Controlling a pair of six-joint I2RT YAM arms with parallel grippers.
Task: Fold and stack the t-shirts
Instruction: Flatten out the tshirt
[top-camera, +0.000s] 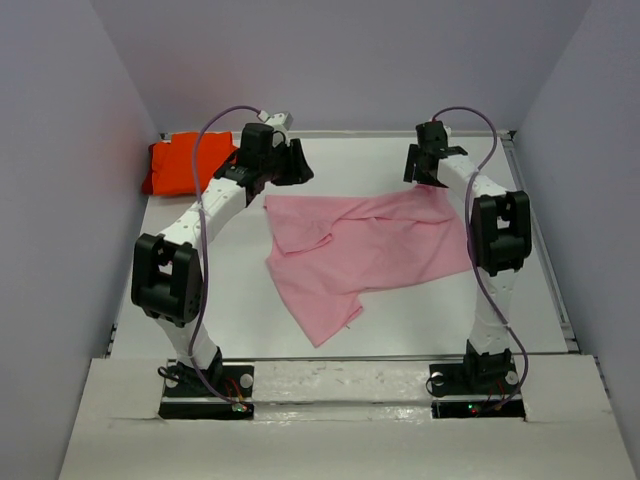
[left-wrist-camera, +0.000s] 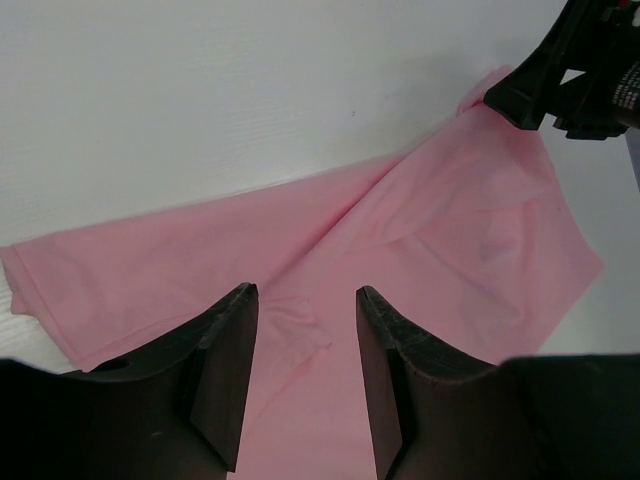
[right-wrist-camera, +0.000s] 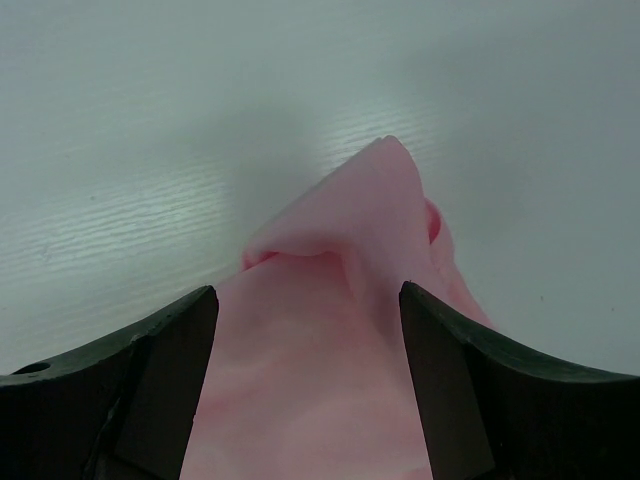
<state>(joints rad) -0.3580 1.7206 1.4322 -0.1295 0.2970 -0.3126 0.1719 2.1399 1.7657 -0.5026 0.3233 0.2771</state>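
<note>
Left gripper (top-camera: 291, 166) (left-wrist-camera: 305, 296) hangs over the far left corner of the pink t-shirt (top-camera: 360, 245) (left-wrist-camera: 420, 230), its jaws apart with nothing clamped; the wrist view shows the cloth lying flat below the gap. The right gripper (top-camera: 432, 176) (right-wrist-camera: 307, 295) sits at the shirt's far right corner with its jaws spread wide. A bunched, raised peak of pink cloth (right-wrist-camera: 340, 350) lies between its fingers. The fabric seems to rise toward the fingers there, though I cannot tell whether either finger presses on it.

The pink t-shirt lies spread and rumpled on the white table (top-camera: 420, 310), with a fold running across its left part and one corner pointing toward the arm bases. The orange t-shirt (top-camera: 180, 165) sits folded well to the left of the pink one, level with its far edge.
</note>
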